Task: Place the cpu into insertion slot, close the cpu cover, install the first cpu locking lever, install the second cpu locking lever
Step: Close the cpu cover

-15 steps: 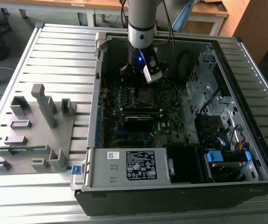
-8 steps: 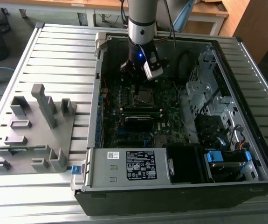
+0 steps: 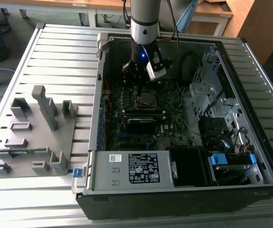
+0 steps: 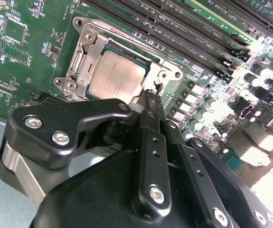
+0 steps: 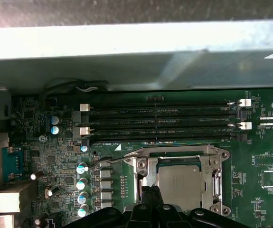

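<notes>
Cpu (image 4: 119, 76) lies flat in the insertion slot (image 4: 127, 52), its edges framed all round by the cpu cover (image 4: 86, 52), which is down over it. From where I stand, the gripper (image 4: 151, 95) hangs at the cover's edge, jaws clenched tip to tip. Memory slots (image 5: 164, 111) run along another side, apart from the fingers.

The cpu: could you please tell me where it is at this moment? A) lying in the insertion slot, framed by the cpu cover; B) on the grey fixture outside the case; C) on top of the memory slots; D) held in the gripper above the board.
A: in both wrist views the cpu lies flat in the insertion slot with the cpu cover framing it, the gripper beside the socket's edge.
</notes>
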Controlling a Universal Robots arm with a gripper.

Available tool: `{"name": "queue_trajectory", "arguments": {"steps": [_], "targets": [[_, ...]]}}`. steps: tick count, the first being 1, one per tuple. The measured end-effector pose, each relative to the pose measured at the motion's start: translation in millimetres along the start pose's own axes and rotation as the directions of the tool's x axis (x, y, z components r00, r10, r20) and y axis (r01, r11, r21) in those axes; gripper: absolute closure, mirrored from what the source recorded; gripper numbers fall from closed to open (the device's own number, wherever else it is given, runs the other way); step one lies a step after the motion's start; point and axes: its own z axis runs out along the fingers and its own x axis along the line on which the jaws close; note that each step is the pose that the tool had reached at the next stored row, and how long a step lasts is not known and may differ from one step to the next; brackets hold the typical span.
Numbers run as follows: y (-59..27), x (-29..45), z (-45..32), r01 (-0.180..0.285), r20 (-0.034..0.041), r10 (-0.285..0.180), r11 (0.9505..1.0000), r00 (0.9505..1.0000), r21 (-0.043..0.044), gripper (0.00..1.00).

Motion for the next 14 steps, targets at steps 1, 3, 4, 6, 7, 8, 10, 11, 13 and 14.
{"name": "queue_trajectory", "arguments": {"steps": [1, 3, 4, 6, 7, 8, 10, 11, 13, 14], "targets": [[0.0, 0.0, 0.0, 0.0, -0.0001, 0.0, 1.0, 1.0, 0.0001, 0.9], [0.0, 0.0, 0.0, 0.0, 0.0, 0.0, 1.0, 1.0, -0.0001, 0.9], [0.0, 0.0, -0.1, 0.0, 0.0, 0.0, 1.0, 1.0, 0.0, 0.9], [0.0, -0.4, -0.1, 0.0, -0.0002, 0.0, 1.0, 1.0, 0.0002, 0.9], [0.0, -1.1, -0.1, 0.0, -0.0002, 0.0, 1.0, 1.0, 0.0002, 0.9], [0.1, -2.0, 0.0, 0.0, -0.0002, 0.0, 1.0, 1.0, 0.0001, 0.9], [0.2, -4.1, 0.1, 0.0, -0.0001, 0.0, 1.0, 1.0, 0.0001, 0.9], [0.3, -5.5, 0.2, 0.0, -0.0001, 0.0, 1.0, 1.0, 0.0001, 0.9], [0.4, -8.5, 0.3, 0.0, -0.0001, 0.0, 1.0, 1.0, 0.0001, 0.9], [0.5, -9.9, 0.4, 0.0, 0.0, 0.0, 1.0, 1.0, 0.0001, 0.9]]}}
